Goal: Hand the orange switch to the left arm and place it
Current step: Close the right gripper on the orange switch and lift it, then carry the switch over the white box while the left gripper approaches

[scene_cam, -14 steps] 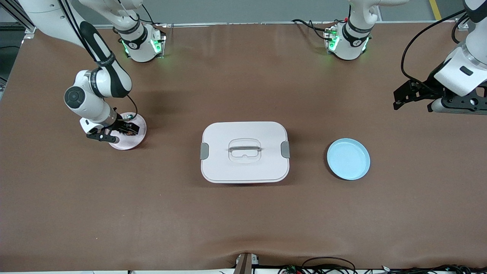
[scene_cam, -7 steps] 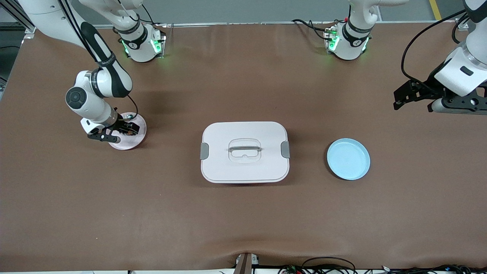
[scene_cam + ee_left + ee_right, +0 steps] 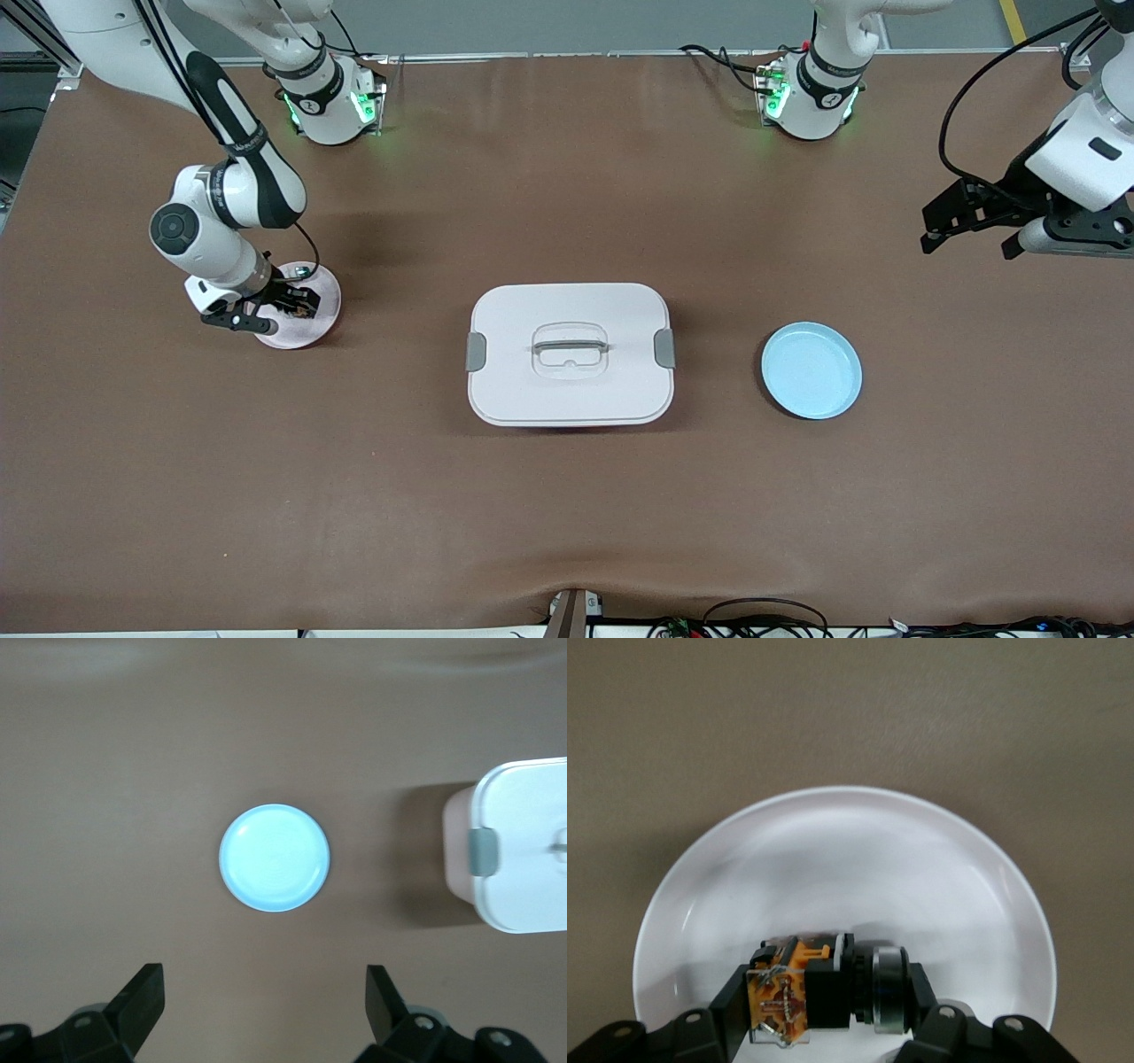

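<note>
The orange switch [image 3: 824,992], a black body with an orange block and a silver ring, lies between the fingers of my right gripper [image 3: 827,999] just over the pink plate [image 3: 850,859]. The fingers press on both of its ends. In the front view the right gripper [image 3: 295,304] is over that plate [image 3: 314,332] at the right arm's end of the table. My left gripper [image 3: 966,237] is open and empty, up in the air at the left arm's end. Its fingers [image 3: 146,988] stand wide apart. The white box [image 3: 567,390] sits mid-table between the plates.
A blue plate [image 3: 811,369] lies between the box and the left arm's end; it also shows in the left wrist view [image 3: 275,858] beside the box [image 3: 532,815]. My right wrist camera shows over the pink plate's rim nearest the bases.
My left gripper has moved a little toward the bases and the table's end. My right gripper has barely shifted over the pink plate, still on the switch.
</note>
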Motion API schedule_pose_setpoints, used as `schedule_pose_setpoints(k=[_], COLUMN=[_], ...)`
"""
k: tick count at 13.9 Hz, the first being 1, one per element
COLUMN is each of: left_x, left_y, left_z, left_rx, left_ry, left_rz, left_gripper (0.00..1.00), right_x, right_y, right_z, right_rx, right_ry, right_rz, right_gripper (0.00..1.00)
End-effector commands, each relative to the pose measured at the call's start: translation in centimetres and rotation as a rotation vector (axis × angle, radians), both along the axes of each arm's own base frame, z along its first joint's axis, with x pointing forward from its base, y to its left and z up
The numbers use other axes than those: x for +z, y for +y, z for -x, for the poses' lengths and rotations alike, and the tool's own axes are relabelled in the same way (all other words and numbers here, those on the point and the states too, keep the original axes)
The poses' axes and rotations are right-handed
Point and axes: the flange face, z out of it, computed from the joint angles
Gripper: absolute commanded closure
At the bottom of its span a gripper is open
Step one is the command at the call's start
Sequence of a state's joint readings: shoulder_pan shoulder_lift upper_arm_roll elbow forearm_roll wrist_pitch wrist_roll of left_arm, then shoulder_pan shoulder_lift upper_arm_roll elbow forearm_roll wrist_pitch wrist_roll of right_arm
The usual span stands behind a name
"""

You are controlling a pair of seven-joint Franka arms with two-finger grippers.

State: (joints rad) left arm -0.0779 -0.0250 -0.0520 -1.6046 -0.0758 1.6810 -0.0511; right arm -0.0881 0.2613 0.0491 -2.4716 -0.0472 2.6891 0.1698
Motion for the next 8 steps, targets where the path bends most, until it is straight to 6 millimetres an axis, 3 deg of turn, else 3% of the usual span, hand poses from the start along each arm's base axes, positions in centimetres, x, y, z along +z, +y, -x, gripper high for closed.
schedule_pose_setpoints(k=[1, 4, 8], left_x=[0.9, 1.3, 0.4], left_y=[-0.7, -2.4, -5.0], left_z=[0.5, 0.7, 0.3], left_rx=[0.007, 0.001, -0.003], left_ry=[0.017, 0.035, 0.096], left_rz=[0.12, 0.25, 0.45], left_gripper=[0.0, 0.0, 0.0], right_x=[1.6, 4.7, 9.6], right_y=[-1.0, 0.6, 7.4], right_z=[-2.0, -4.3, -7.0], right_rx=[-0.026, -0.129, -0.298], right_ry=[0.017, 0.122, 0.188], right_rz=[0.01, 0.029, -0.056], right_gripper=[1.0, 1.0, 1.0])
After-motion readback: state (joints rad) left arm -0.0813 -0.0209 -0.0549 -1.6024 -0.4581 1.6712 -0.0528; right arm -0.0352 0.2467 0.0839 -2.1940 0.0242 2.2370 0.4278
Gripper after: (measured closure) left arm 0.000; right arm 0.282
